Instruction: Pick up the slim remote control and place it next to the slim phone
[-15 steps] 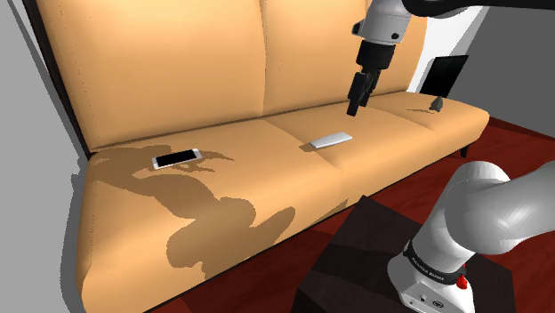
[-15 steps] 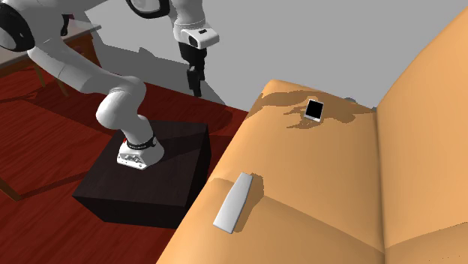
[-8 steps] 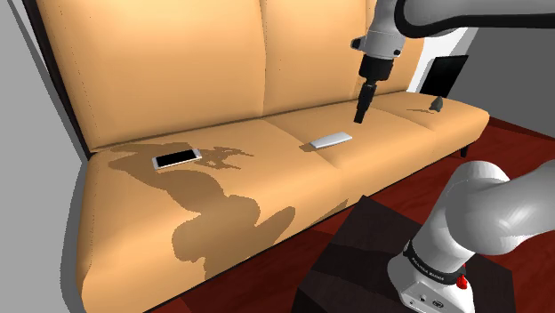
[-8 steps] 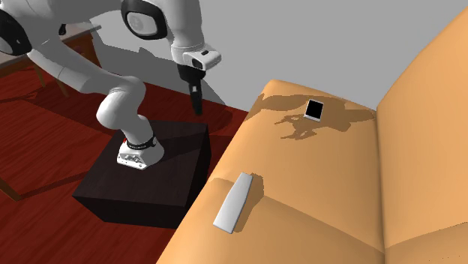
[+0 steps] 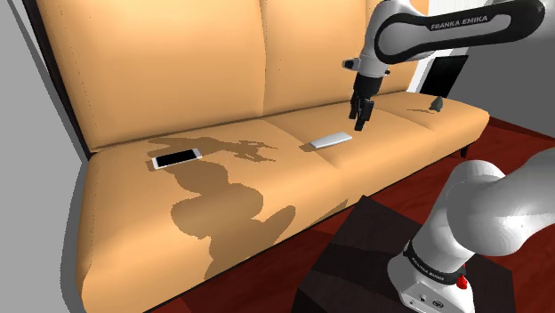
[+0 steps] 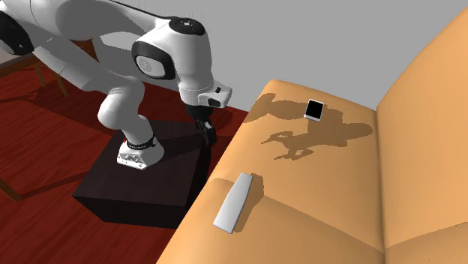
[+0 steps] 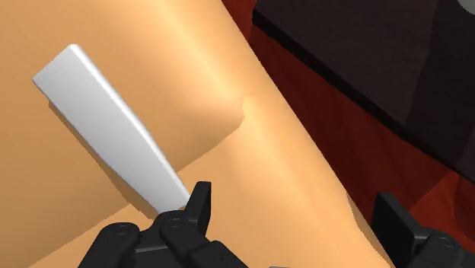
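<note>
On the sofa (image 5: 205,191), shoulder view, lie one white remote (image 5: 332,139) and one phone (image 5: 176,158), well apart. Second exterior view: one claw (image 6: 205,139) hangs near the sofa's front edge. Wrist view: its fingers (image 7: 194,217) stand wide apart, gripping nothing.

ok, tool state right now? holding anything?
Tool: open, fingers apart, holding nothing. The slim pale grey remote control lies ungrasped on the tan sofa.
</note>
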Available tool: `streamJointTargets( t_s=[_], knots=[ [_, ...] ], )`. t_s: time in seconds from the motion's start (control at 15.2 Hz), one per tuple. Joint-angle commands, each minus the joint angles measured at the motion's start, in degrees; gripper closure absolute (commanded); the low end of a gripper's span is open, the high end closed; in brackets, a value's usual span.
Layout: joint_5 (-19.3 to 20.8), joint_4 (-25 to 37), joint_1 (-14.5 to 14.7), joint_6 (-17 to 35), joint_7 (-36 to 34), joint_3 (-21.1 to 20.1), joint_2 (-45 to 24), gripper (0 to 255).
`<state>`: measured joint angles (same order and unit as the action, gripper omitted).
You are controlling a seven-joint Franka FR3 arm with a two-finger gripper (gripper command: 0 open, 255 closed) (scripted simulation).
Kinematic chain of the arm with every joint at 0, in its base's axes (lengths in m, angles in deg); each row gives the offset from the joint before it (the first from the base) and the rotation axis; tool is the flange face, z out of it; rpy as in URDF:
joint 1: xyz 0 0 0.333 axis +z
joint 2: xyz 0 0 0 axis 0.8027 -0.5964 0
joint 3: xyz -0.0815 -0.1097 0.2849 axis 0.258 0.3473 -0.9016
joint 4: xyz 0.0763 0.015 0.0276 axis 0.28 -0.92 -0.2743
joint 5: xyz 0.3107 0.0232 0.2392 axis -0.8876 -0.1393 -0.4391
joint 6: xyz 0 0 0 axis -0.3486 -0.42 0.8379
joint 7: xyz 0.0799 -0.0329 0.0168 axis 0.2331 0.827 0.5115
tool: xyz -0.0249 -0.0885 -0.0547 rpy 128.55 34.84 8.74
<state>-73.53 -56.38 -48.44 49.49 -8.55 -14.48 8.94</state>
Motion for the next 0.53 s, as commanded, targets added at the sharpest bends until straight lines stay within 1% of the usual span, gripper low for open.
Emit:
streamJointTargets(
  t_s=[0.0, 0.26, 0.46],
  knots=[
    [1.11, 0.53, 1.07, 3.04, 6.84, 3.58, -3.27, 0],
    [0.77, 3.44, 4.23, 8.65, 19.85, 10.26, -11.52, 0],
    [-1.76, 6.54, 7.19, 12.69, 30.41, 15.22, -18.95, 0]
  ],
)
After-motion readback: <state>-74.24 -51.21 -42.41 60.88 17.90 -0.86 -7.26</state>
